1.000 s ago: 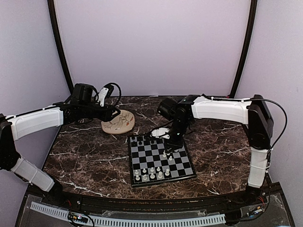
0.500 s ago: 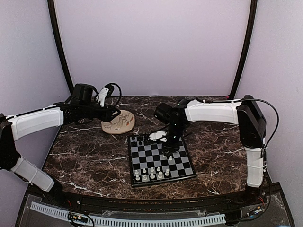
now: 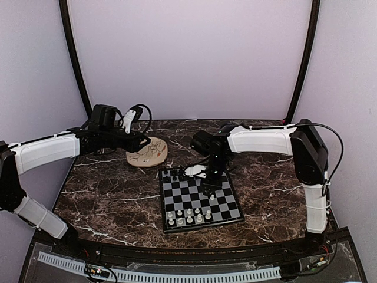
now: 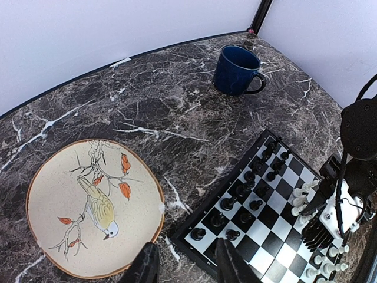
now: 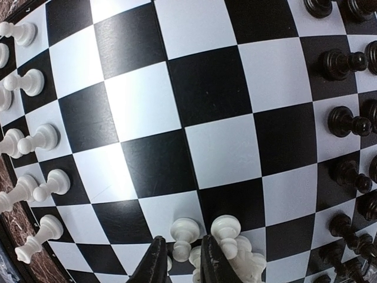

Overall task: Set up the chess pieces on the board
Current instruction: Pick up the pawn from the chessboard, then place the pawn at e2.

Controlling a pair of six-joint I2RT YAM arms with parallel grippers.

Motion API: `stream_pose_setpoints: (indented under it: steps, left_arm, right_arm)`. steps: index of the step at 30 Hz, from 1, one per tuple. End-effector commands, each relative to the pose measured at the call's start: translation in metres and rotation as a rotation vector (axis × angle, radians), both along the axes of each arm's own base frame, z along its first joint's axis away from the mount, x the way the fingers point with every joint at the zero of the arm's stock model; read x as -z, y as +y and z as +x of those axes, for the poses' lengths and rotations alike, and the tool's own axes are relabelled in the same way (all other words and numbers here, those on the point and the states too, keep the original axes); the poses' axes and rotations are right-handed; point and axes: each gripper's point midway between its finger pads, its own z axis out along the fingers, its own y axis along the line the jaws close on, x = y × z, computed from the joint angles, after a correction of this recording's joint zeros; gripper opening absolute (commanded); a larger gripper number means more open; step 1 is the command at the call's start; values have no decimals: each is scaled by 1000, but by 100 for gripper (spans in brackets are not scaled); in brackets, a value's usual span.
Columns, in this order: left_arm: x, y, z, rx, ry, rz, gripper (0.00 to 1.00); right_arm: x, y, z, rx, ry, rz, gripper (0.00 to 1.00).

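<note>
The chessboard [image 3: 191, 194] lies at the table's middle. Black pieces [image 3: 172, 175] stand along its far edge and white pieces [image 3: 188, 215] along its near edge. My right gripper [image 3: 209, 186] hangs low over the board's right middle. In the right wrist view its jaws [image 5: 182, 262] stand narrowly open, either side of the head of a white pawn [image 5: 185, 231]. A clump of white pieces [image 5: 238, 253] lies just right of it. My left gripper [image 3: 144, 141] is open and empty over the plate's edge. In the left wrist view the board's corner [image 4: 182, 242] shows between its fingertips.
A round beige plate [image 3: 147, 154] with a bird drawing lies left of the board; it also shows in the left wrist view [image 4: 53, 200]. A dark blue cup [image 4: 238, 69] stands behind the board. White pawns [image 5: 38, 138] line the near side, black pieces [image 5: 344, 121] the far side.
My right arm has swung a little left and its gripper has come down over the white pieces in the board's middle. The left arm has not moved.
</note>
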Motion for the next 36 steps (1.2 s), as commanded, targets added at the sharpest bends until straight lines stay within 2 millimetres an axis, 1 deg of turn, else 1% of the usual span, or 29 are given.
stream_pose_setpoints:
  steps: [1, 8, 11, 13, 16, 20, 26, 36]
  left_arm:
    - [0, -2, -2, 18, -1, 3, 35]
    - [1, -3, -2, 21, 2, 3, 35]
    - [2, -3, -2, 22, 4, 3, 35]
    - [2, -3, -2, 22, 5, 3, 35]
    - [2, -4, -2, 24, 6, 3, 35]
    - [2, -3, -2, 23, 5, 2, 35]
    - [2, -4, -2, 26, 8, -1, 35]
    - [2, -3, -2, 25, 7, 1, 35]
  right_arm:
    - [-1, 13, 0, -3, 6, 24, 20]
    - [-6, 20, -9, -32, 11, 35, 8]
    - [-11, 22, -14, -46, 4, 38, 6]
    - [-15, 23, -19, -59, 2, 44, 5]
    - [-20, 23, -31, -91, 17, 50, 5]
    - [-17, 17, -46, -127, 25, 28, 4]
    - [-12, 10, -62, -170, 45, 1, 4]
    - [-9, 8, -72, -195, 59, -16, 4]
